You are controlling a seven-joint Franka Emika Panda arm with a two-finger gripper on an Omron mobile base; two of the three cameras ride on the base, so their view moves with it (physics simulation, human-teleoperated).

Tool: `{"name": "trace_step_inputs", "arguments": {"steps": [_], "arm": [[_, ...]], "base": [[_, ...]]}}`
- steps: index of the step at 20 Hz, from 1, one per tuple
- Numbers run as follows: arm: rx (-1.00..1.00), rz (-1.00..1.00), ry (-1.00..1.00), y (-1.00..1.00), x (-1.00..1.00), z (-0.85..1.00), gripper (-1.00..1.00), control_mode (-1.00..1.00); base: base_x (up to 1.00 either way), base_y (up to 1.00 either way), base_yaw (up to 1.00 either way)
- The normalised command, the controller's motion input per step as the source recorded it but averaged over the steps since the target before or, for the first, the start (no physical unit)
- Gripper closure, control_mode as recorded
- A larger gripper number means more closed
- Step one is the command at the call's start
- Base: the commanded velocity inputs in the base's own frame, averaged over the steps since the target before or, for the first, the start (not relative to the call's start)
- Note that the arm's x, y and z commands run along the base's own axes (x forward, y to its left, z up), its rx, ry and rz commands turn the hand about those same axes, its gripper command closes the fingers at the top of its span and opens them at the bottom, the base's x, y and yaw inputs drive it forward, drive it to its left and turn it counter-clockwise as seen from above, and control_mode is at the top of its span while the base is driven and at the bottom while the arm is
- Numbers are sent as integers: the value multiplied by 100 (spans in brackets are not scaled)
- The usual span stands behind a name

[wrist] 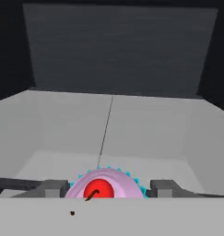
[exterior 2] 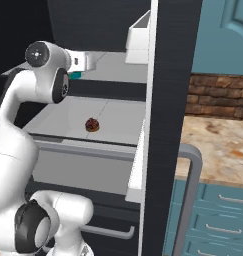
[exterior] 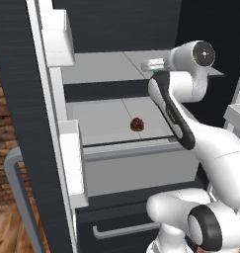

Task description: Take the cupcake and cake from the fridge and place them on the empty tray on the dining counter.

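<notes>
- In the hand view the gripper (wrist: 104,191) straddled the cupcake (wrist: 104,186), fingers spread either side of it on the upper shelf (wrist: 145,133) of the fridge (wrist: 118,50); contact could not be told.
- Both base views showed the cake (exterior: 137,124) alone on the lower shelf (exterior: 101,118).
- The right base view caught the kitchen counter (exterior 2: 218,142) beyond the open door (exterior 2: 170,125).
</notes>
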Motion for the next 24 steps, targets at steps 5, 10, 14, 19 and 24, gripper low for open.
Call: {"name": "trace_step_inputs", "arguments": {"steps": [5, 10, 14, 19, 24], "arm": [[0, 1, -41, -1, -100, 11, 100, -100], [0, 1, -25, -27, -100, 20, 100, -100], [0, 0, -5, -48, -100, 3, 100, -100], [0, 0, 5, -24, -100, 0, 100, -100], [-1, 0, 9, 0, -28, -7, 100, 100]], "base": [[0, 0, 0], [0, 0, 0], [0, 0, 0], [0, 0, 0], [-36, 0, 0]]}}
